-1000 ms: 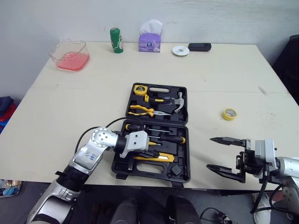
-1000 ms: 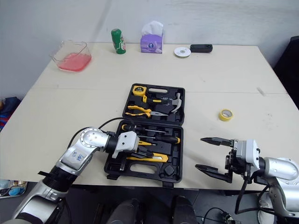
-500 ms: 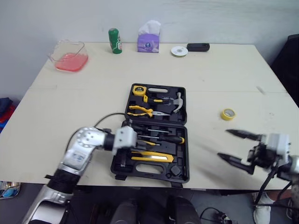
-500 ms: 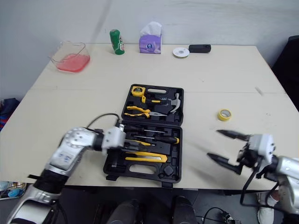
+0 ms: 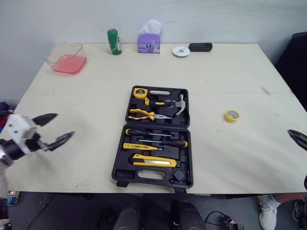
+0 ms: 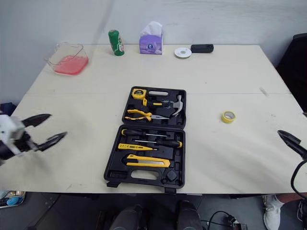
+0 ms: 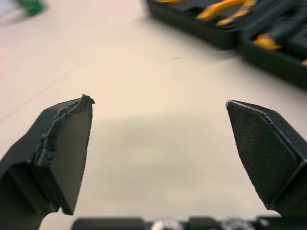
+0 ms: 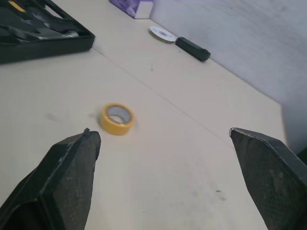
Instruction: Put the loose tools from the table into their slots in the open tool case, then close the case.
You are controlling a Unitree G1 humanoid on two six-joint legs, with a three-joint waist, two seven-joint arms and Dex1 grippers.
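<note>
Left claw [image 5: 60, 125] and right claw [image 8: 163, 133] gape wide, empty — tool case [image 5: 123, 173] open.

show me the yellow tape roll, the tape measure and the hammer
yellow tape roll [image 8: 115, 128], right wrist view, on its outer side wall
tape measure [image 5: 140, 92], left eye view, on its yellow housing
hammer [image 5: 181, 100], left eye view, on its metal head

Probably lab: bare table [image 5: 230, 72], plain wall [image 5: 216, 19], tissue box [image 5: 148, 43].

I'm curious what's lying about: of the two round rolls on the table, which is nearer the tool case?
The yellow roll, alone to the robot's right of the tool case. The white roll sits at the far edge.
</note>
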